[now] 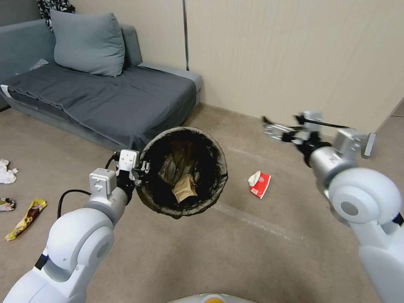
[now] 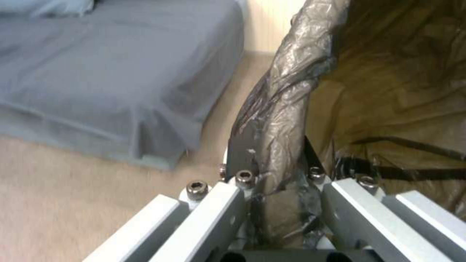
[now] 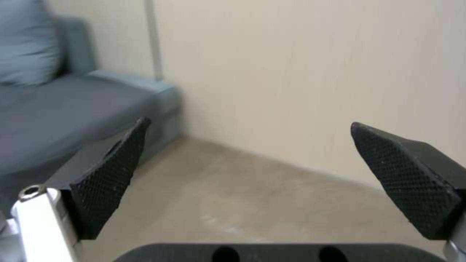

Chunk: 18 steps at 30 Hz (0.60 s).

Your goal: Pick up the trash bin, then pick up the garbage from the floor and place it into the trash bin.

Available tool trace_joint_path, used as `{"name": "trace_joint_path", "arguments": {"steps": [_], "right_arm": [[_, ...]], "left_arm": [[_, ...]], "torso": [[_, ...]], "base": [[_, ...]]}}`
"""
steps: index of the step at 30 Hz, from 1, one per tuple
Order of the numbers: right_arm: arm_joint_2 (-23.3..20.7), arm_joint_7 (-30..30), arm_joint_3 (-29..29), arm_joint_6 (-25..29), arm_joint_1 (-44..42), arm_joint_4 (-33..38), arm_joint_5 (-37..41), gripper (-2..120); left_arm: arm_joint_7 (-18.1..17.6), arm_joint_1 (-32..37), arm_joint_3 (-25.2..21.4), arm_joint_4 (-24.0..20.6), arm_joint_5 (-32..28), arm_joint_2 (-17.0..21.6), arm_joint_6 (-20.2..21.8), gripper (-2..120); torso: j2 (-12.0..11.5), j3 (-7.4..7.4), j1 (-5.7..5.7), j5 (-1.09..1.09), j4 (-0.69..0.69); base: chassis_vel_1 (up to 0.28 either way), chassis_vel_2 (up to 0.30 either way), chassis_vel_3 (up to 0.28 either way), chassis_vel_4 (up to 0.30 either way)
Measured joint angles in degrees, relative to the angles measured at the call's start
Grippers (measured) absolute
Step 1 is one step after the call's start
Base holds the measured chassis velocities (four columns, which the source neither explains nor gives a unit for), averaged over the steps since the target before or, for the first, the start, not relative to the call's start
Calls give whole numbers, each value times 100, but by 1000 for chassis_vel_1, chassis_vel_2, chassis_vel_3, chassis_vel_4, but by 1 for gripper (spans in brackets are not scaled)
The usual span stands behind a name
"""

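Landmark: trash bin [image 1: 182, 172], small round bucket lined with a dark brown-black plastic bag folded over its rim. Held clear of the beige short-pile carpet floor [image 1: 235, 248], mouth tipped toward the head camera; a crumpled tan paper bag [image 1: 184, 190] lies inside.

Left gripper [image 1: 142, 168]: clamped on the bin's rim at the robot's-left side of the bin. The left wrist view shows one finger on each side of the bag-covered rim [image 2: 281, 145], a detail too small to read from the head view.

Right gripper [image 1: 269, 128]: raised to the right of the bin, well apart from it, pointing toward the beige wall [image 1: 294, 54]. The right wrist view shows its black textured pads [image 3: 109, 178] spread wide with nothing between them.

Red-and-white paper carton [image 1: 259, 184]: on the floor just right of the bin, below the right gripper, long axis running roughly toward and away from the robot.

Yellow snack wrapper [image 1: 26, 219]: far left of the bin, long axis diagonal. Colourful wrapper [image 1: 6, 204] and crumpled white tissue [image 1: 6, 172] beyond it.

Grey sofa [image 1: 105, 92]: behind the bin.
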Motion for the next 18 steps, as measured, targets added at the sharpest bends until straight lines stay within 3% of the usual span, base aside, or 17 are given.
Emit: {"name": "trace_joint_path", "arguments": {"steps": [3,10,18], "right_arm": [[673,-240,278,599,-619,-133,-971,100],[1496,-395,474,1254,-1312,-279,-2275,100],[1830,-335,512,1593,-1699,-319,-2508,100]], "left_arm": [[88,324,-115,-57,152,-165,0,0],[176,538,-224,-133,392,-342,-3,0],[162,796,-217,-400,369,-555,-2,0]], "torso": [[0,0,0,0,2],[0,0,0,0,0],[0,0,0,0,2]], "base": [[0,0,0,0],[0,0,0,0],[0,0,0,0]]}}
